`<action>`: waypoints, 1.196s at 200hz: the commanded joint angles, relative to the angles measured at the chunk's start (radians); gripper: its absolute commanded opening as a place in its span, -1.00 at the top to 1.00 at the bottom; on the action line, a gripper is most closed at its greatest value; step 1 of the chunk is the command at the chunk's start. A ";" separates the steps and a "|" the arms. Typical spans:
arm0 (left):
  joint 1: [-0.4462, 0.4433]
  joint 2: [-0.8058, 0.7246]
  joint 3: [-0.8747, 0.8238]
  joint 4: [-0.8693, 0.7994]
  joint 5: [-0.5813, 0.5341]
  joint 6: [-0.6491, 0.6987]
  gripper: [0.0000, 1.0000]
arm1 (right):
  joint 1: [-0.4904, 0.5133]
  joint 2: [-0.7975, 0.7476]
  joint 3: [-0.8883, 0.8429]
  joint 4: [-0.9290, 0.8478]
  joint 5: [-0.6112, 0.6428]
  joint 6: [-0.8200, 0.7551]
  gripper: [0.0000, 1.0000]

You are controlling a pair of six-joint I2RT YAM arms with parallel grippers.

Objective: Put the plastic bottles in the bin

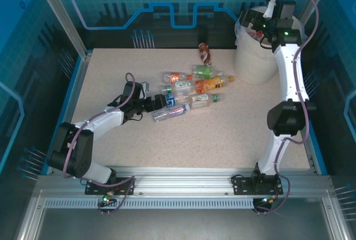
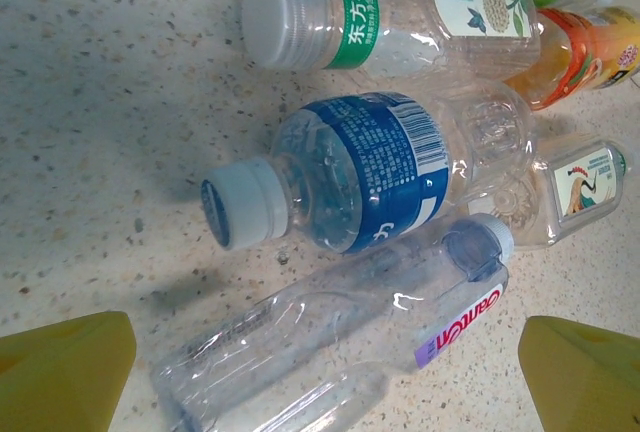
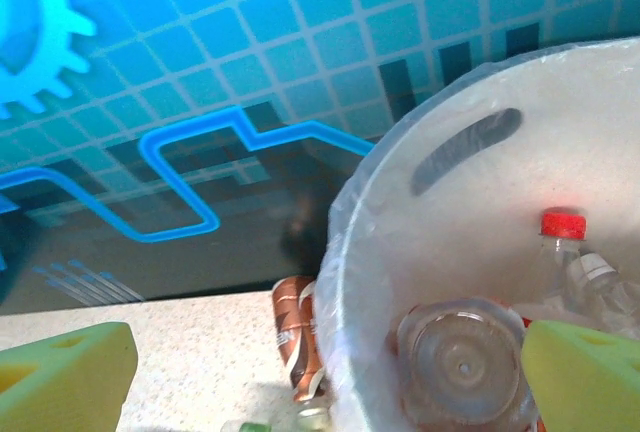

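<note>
Right hand hangs above bin at tabletop's far right corner, released and empty; dropped bottles lie inside. Left hand, wide apart, straddles clear bottle in mid-tabletop pile; likely next pick.

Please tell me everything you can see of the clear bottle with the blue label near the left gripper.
This small clear plastic bottle with a blue label lies on its side on the speckled table, white screw cap on. The body looks empty. The label wraps it, with white print and a barcode. A green-labelled clear bottle lies on one side, a clear bottle with a purple label on the other, seemingly touching it.
</note>
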State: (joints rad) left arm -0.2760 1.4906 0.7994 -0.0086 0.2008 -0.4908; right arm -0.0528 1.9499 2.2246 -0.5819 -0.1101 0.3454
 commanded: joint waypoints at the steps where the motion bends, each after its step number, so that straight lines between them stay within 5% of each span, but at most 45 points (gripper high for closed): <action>1: 0.010 0.044 0.038 0.052 0.086 0.023 -0.98 | 0.011 -0.108 -0.086 0.061 -0.061 -0.039 -1.00; 102: 0.008 0.081 -0.077 0.170 0.185 0.004 -0.98 | 0.043 -0.640 -0.800 0.307 -0.230 0.033 -1.00; 166: -0.025 0.062 -0.101 0.140 0.171 0.039 -0.98 | 0.141 -0.841 -1.215 0.583 -0.183 0.162 -1.00; 239: -0.225 0.049 -0.077 -0.048 -0.156 0.210 -0.95 | 0.189 -0.798 -1.261 0.625 -0.090 0.211 -1.00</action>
State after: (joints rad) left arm -0.4377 1.5627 0.7151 0.0460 0.2050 -0.3843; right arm 0.1238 1.1545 0.9604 -0.0135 -0.2379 0.5331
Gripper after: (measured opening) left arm 0.979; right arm 0.997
